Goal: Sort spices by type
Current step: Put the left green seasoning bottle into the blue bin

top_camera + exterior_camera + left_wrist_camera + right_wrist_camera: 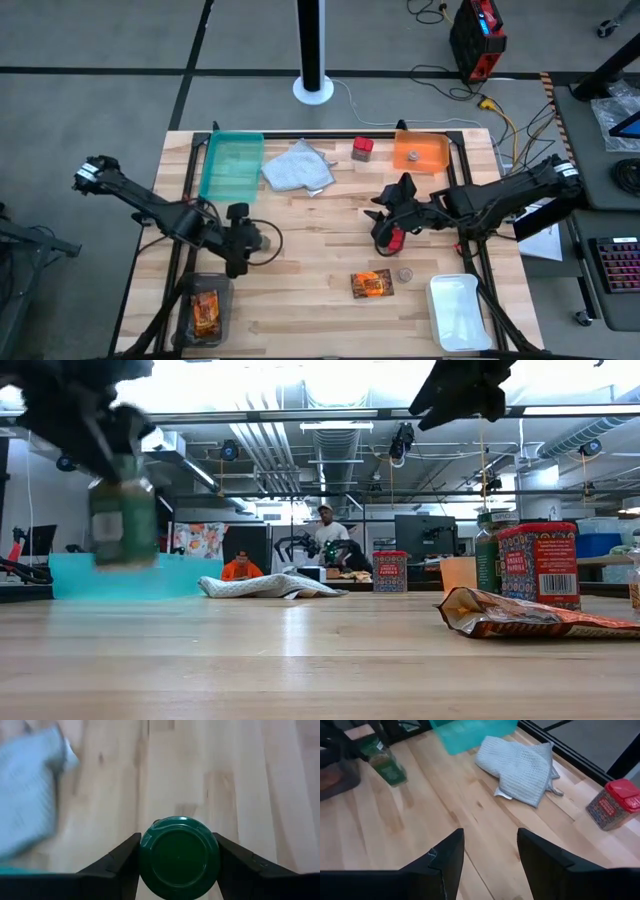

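I have the left gripper (178,857) clamped across the jar (179,856) cap: rigid, smooth, likely slippery. Right gripper (487,850) at 3 o'clock, jaws apart, empty.

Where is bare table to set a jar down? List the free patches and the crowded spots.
Free: the bare wood between the left gripper holding the green-capped jar and the right gripper, below the grey cloth; also the front edge between the dark tray and the orange packet. Crowded: around the packet, the white tray and the right gripper.
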Robot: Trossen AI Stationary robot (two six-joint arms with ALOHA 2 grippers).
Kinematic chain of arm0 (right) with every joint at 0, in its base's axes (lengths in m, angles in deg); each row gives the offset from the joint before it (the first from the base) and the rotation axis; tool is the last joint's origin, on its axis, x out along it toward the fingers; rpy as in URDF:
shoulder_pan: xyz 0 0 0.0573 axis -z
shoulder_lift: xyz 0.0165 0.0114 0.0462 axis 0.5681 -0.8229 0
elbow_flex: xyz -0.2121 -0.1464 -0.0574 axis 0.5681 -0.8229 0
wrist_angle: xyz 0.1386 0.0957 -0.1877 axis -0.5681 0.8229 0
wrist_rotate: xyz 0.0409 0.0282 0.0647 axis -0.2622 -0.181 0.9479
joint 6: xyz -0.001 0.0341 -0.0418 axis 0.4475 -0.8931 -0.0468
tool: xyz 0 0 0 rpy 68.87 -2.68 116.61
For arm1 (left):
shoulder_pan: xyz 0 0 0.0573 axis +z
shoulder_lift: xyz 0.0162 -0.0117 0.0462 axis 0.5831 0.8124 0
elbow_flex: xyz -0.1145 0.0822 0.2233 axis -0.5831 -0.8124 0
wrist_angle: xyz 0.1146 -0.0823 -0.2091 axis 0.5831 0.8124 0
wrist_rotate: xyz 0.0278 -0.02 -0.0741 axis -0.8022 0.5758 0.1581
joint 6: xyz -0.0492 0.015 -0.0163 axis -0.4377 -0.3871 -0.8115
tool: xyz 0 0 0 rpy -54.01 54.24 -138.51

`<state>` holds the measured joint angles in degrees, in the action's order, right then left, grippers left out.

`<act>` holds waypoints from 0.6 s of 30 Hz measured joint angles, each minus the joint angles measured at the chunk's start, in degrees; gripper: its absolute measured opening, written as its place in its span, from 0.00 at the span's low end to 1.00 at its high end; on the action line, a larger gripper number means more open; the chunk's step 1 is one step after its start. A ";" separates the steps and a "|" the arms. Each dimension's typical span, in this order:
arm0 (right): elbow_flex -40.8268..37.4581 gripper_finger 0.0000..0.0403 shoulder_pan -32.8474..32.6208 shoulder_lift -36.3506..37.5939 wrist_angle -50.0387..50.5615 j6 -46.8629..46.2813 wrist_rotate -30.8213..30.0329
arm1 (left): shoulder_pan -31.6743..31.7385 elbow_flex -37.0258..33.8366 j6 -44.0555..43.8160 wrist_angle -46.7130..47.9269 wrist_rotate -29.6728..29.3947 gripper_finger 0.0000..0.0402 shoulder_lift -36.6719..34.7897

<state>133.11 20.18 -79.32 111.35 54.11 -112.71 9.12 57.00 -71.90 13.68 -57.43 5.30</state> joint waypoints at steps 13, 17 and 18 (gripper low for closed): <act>0.76 0.35 -5.38 0.00 0.06 2.22 0.00 | 0.02 9.37 7.64 1.12 -2.45 0.46 0.00; 0.76 0.32 -7.06 -0.36 0.07 4.37 -0.04 | 0.02 10.31 8.40 0.13 -2.84 0.46 0.00; 0.76 0.31 -7.41 -0.58 0.07 4.92 -0.02 | 0.02 10.39 8.79 -0.12 -3.35 0.46 0.00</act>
<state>133.88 12.78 -79.89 111.43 59.03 -112.74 9.15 67.40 -63.11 13.56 -60.78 5.30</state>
